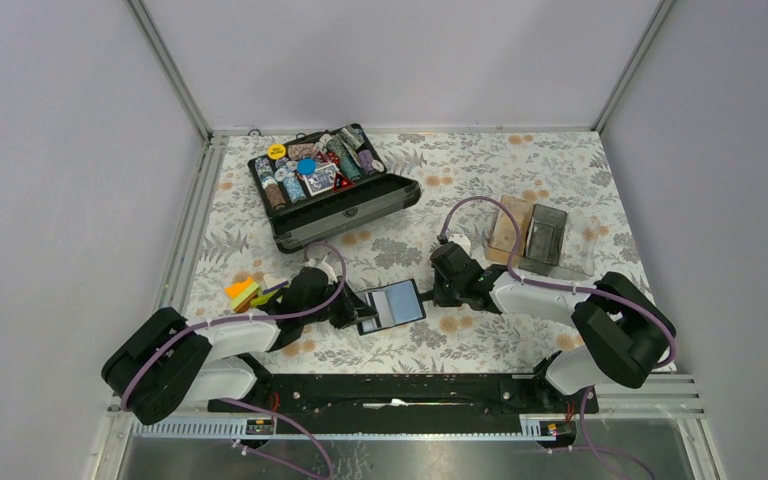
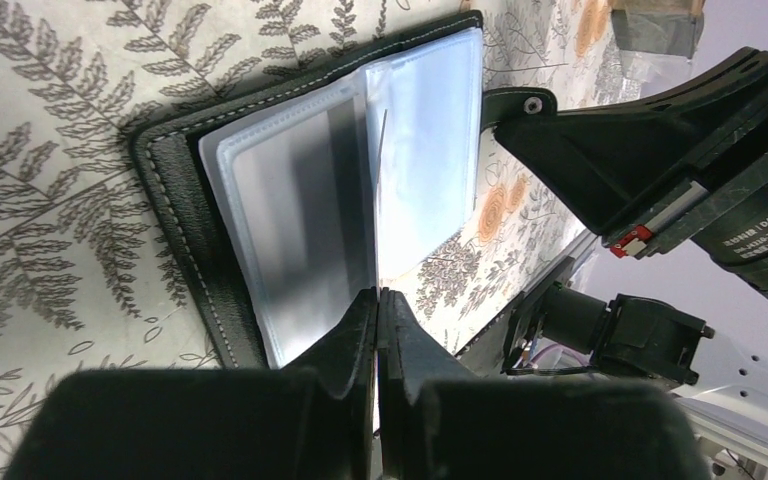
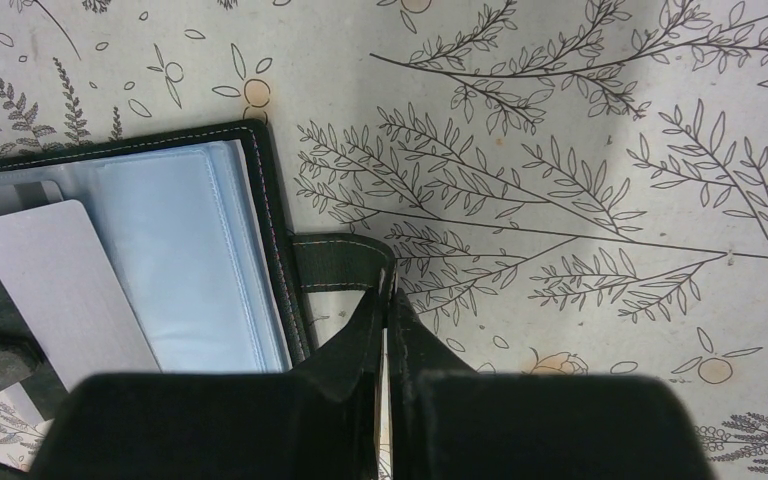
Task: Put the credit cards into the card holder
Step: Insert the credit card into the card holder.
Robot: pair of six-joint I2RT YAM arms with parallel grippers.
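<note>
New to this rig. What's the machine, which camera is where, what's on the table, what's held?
It is two robot arms bolted at the table's near edge. The wide picture comes from a fixed camera overhead. The other two come from a camera on each wrist, so each shows its own fingers. On the floral table lie an open chip case, a clear tray, a few coloured cards and an open card holder. The left gripper pinches a white card over the holder. The right gripper pinches the holder's strap.
</note>
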